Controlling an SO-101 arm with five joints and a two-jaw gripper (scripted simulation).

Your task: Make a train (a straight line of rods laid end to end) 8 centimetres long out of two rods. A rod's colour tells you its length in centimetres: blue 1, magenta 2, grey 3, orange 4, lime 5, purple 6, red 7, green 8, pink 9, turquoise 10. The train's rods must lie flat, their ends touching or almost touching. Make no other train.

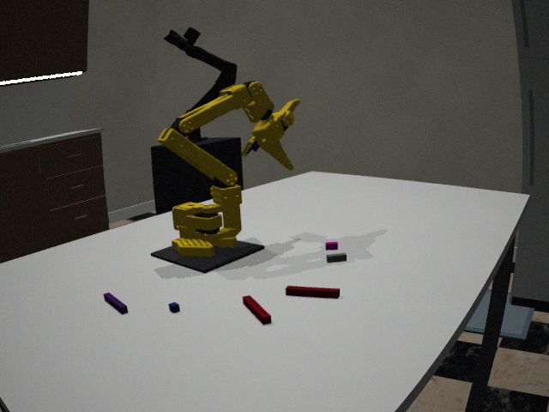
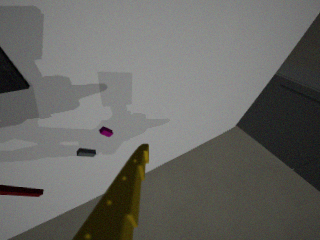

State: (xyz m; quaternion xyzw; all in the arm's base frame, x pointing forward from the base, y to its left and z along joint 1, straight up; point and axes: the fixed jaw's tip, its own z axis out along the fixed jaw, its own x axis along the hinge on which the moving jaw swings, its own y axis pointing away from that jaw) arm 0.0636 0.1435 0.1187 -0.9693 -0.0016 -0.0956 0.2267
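My gripper (image 1: 268,158) is open and empty, held high above the white table, well clear of every rod. A magenta rod (image 1: 331,245) and a grey rod (image 1: 336,257) lie close together but apart at the right, in the arm's shadow. A long red rod (image 1: 312,291) lies in front of them, and a second red rod (image 1: 256,309) lies at an angle to its left. A blue cube (image 1: 174,306) and a purple rod (image 1: 115,302) lie further left. The wrist view shows one yellow jaw (image 2: 125,195), the magenta rod (image 2: 105,131), the grey rod (image 2: 86,152) and part of a red rod (image 2: 20,190).
The arm stands on a black base plate (image 1: 207,256) at the table's back left. The table's right edge (image 1: 496,283) drops to the floor. A dark cabinet (image 1: 51,190) and a black box (image 1: 195,170) stand behind the table.
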